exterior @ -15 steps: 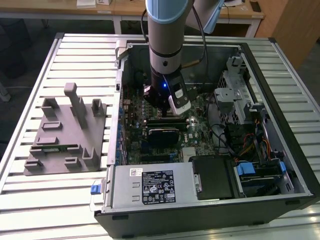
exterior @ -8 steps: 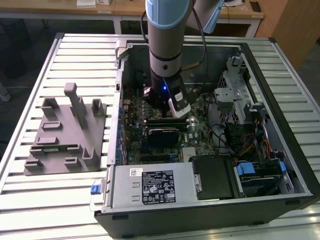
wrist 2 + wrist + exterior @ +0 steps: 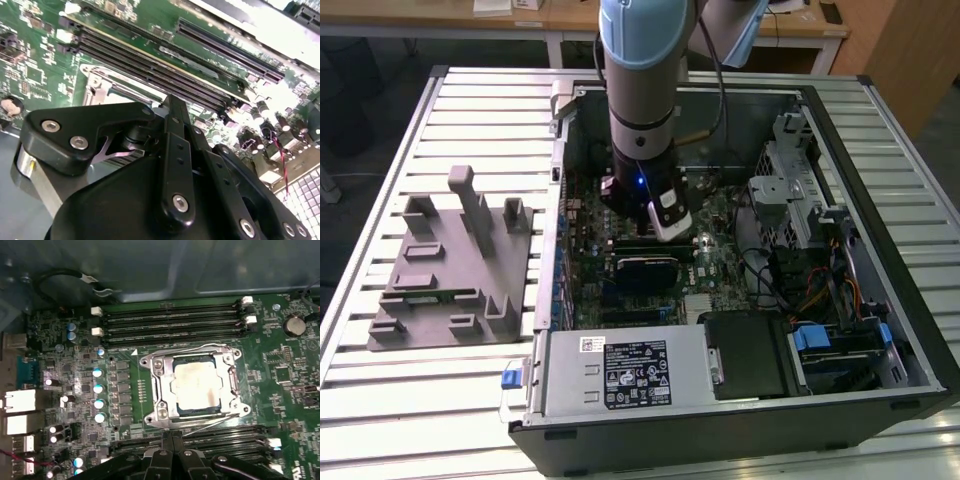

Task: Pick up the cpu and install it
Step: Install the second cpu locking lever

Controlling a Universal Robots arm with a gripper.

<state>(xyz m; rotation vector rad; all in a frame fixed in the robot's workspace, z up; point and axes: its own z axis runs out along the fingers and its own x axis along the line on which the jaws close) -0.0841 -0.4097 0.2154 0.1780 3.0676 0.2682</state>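
The cpu [image 3: 195, 387], a pale silvery square chip, lies flat inside the metal-framed socket [image 3: 156, 365] on the green motherboard in the first wrist view. My gripper [image 3: 172, 439] hangs just off one side of the socket, above the memory slots. Its two black fingers are pressed together, shut, with nothing between them. In the second wrist view the shut fingers [image 3: 172, 107] point at the board, and a corner of the socket [image 3: 97, 85] shows beyond them. In the exterior view my arm [image 3: 640, 110] reaches down into the open computer case above the dark socket [image 3: 645, 270].
A grey plastic holder block [image 3: 450, 260] with upright posts lies on the slatted table at the exterior view's left. Case walls, a power supply [image 3: 620, 375], a drive cage [image 3: 790, 190] and cables surround the board. Memory slots [image 3: 170, 322] flank the socket.
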